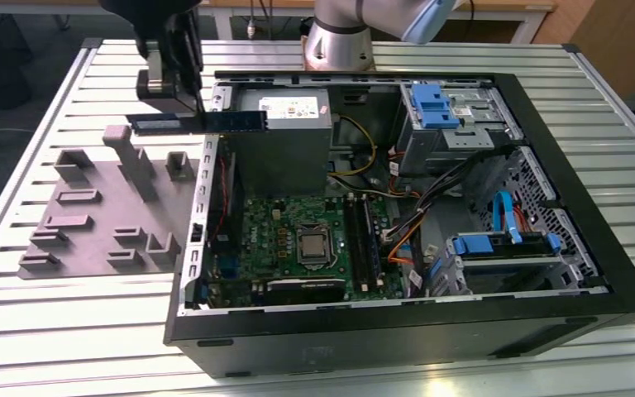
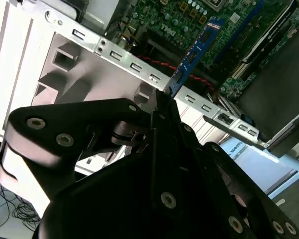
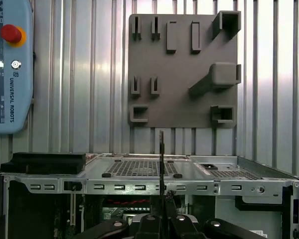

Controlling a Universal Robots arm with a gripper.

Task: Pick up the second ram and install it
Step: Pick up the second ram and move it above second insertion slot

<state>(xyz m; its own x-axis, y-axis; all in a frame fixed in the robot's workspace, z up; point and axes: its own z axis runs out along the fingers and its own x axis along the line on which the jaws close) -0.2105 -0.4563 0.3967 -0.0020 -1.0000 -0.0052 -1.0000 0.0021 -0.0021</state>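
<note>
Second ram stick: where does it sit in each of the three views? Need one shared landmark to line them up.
Exterior view: the second ram is held level in the gripper, across the edge of the case on the exterior view's left.
Second wrist view: a blue strip running from the gripper toward the motherboard.
First wrist view: edge-on, a thin dark line crossing the case rail.
Shared landmark: the grey holder tray.
</note>
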